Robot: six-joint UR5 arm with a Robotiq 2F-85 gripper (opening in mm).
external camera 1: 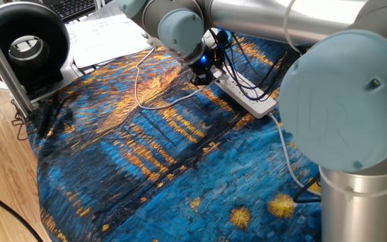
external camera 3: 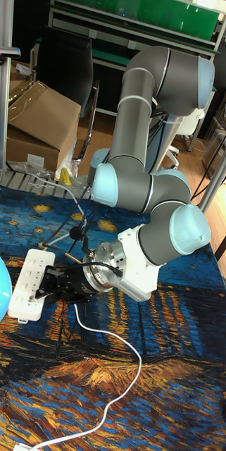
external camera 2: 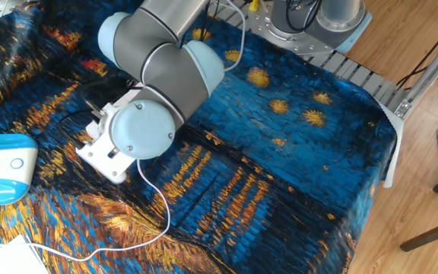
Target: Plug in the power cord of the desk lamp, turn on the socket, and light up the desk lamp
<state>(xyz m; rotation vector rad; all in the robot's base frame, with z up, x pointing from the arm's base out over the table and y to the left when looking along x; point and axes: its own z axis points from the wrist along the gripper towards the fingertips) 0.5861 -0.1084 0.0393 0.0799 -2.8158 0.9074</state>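
Observation:
The socket (external camera 1: 250, 96) is a long white strip lying on the blue-and-gold cloth, also in the tall fixed view (external camera 3: 27, 282). My gripper (external camera 3: 48, 285) hangs low over its near edge, its black fingers partly open there. The power cord (external camera 3: 130, 384), thin and white, runs out from under the gripper and loops across the cloth (external camera 1: 140, 94). Its plug is hidden between the fingers. In the other fixed view my wrist covers the gripper; only one end of the socket (external camera 2: 103, 157) and the power cord (external camera 2: 162, 217) show. The pale blue-and-white desk lamp (external camera 2: 2, 167) sits left of the socket.
Black cables (external camera 1: 237, 67) cross over the strip. A black ring-shaped device (external camera 1: 25, 40), papers (external camera 1: 106, 33) and a keyboard (external camera 1: 72, 7) lie beyond the cloth's far corner. A metal post (external camera 1: 5, 64) stands at that corner. The arm's base (external camera 2: 318, 23) is at the table's edge.

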